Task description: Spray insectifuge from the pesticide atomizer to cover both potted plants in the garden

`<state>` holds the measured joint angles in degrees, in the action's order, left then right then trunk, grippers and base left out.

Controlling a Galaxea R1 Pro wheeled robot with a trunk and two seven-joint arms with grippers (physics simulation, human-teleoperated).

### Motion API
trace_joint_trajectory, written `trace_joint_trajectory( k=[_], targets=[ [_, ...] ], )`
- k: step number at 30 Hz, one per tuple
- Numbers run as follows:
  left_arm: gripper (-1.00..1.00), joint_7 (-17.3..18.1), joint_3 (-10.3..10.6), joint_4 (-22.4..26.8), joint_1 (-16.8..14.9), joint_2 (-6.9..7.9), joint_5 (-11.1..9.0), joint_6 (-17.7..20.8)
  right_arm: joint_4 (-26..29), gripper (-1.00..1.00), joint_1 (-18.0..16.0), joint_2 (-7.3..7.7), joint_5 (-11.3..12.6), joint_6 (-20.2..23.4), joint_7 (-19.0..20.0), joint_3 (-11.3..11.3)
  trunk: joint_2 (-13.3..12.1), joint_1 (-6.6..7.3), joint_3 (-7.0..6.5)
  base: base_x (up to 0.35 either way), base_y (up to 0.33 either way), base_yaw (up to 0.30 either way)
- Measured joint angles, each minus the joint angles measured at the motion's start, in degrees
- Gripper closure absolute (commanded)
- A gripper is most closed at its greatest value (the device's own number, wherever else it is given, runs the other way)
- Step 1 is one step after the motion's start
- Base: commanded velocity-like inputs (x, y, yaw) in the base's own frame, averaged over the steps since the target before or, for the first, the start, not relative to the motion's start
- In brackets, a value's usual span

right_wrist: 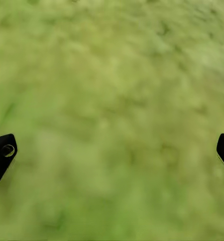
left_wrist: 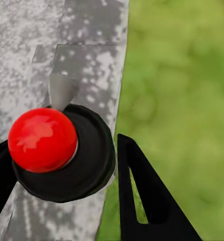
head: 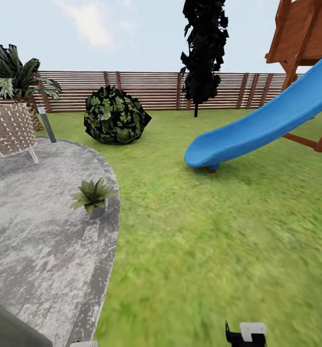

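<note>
Blue slide (head: 257, 132), mottled grey patio (head: 40, 250)

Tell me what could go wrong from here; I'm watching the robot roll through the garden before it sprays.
No atomizer shows between the right gripper fingers, which are spread over bare lawn, but the left gripper holds one. The potted plant stands at the patio edge, close ahead on the left: driving on could knock it over. A red ball on a black disc between the left gripper's fingers is the atomizer itself.

One potted plant (head: 94, 195) sits at the patio (head: 40, 250) edge beside lawn (head: 218, 231)
</note>
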<state>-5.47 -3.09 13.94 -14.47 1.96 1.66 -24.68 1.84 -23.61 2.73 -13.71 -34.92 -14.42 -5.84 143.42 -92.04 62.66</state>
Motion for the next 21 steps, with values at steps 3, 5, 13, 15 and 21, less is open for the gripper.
trace_joint_trajectory(
  k=[3, 5, 13, 15, 21],
  targets=[
    [1.00, -0.01, 0.00, -0.01, 0.00, 0.00, 0.00, 0.00, 0.00, -1.00, 0.00, -0.03, 0.00, 0.00, -0.08, 0.03, 0.00, 0.00, 0.00, 0.340, -0.052, 0.000],
    [1.00, -0.01, 0.00, -0.01, 0.00, 0.00, 0.00, 0.00, -0.01, -1.00, 0.00, -0.06, 0.00, -0.01, -0.13, 0.05, 0.00, 0.00, 0.00, 0.340, -0.089, 0.000],
    [1.00, -0.01, 0.01, -0.01, 0.00, 0.00, 0.00, 0.00, 0.06, -1.00, 0.00, -0.36, -0.01, -0.01, -0.15, 0.07, 0.00, 0.00, 0.00, 0.339, -0.117, 0.000],
    [1.00, -0.03, 0.01, -0.01, 0.00, 0.00, 0.00, 0.00, 0.07, -1.00, 0.00, -0.40, 0.00, -0.01, -0.15, 0.06, 0.00, 0.00, 0.00, 0.339, -0.122, 0.056],
    [1.00, -0.03, 0.00, 0.01, 0.01, 0.00, 0.00, 0.01, 0.05, -1.00, -0.02, -0.51, 0.00, -0.01, -0.14, 0.06, 0.00, 0.00, 0.00, 0.339, -0.122, 0.231]
  ],
)
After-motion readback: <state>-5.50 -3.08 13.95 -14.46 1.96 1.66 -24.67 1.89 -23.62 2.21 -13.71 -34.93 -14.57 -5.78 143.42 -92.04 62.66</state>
